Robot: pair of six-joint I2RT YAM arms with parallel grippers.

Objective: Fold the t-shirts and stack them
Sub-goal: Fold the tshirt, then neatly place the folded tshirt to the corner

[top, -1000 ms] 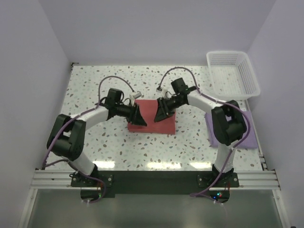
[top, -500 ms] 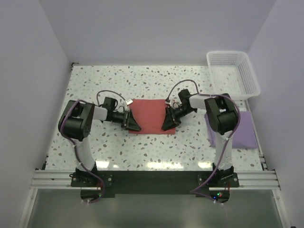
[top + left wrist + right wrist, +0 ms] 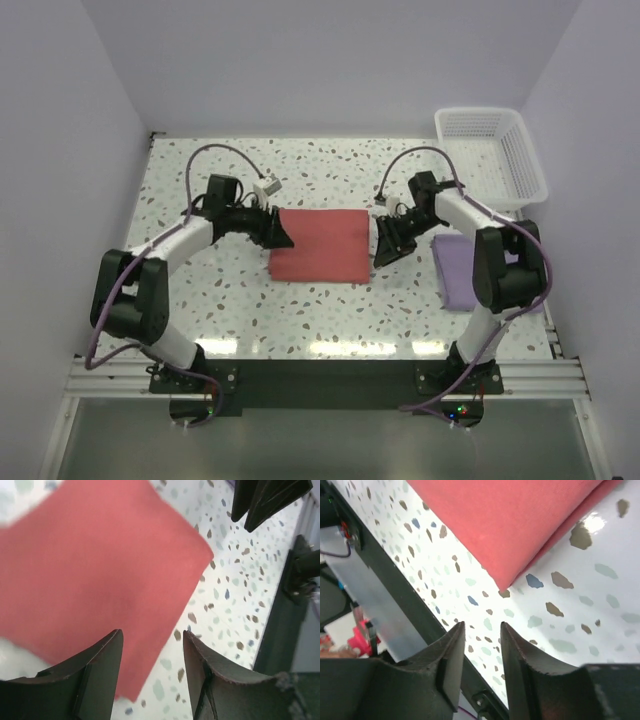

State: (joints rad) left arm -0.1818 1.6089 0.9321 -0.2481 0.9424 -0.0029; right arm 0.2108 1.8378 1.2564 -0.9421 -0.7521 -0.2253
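Note:
The salmon red t-shirt [image 3: 320,246] lies folded as a flat rectangle in the middle of the speckled table; it also shows in the left wrist view [image 3: 90,565] and the right wrist view [image 3: 520,520]. My left gripper [image 3: 282,234] is open and empty at the shirt's left edge [image 3: 152,635]. My right gripper [image 3: 383,248] is open and empty just off the shirt's right edge [image 3: 482,626]. The lavender t-shirt [image 3: 455,270] lies folded at the right, partly hidden behind my right arm.
A white lattice basket [image 3: 490,155] stands at the back right corner. The table's near edge has a metal rail [image 3: 320,375]. The right gripper's fingers [image 3: 267,500] show at the top of the left wrist view.
Both grippers have drawn apart from the red shirt's middle to its left and right edges and let go. The shirt still lies flat.

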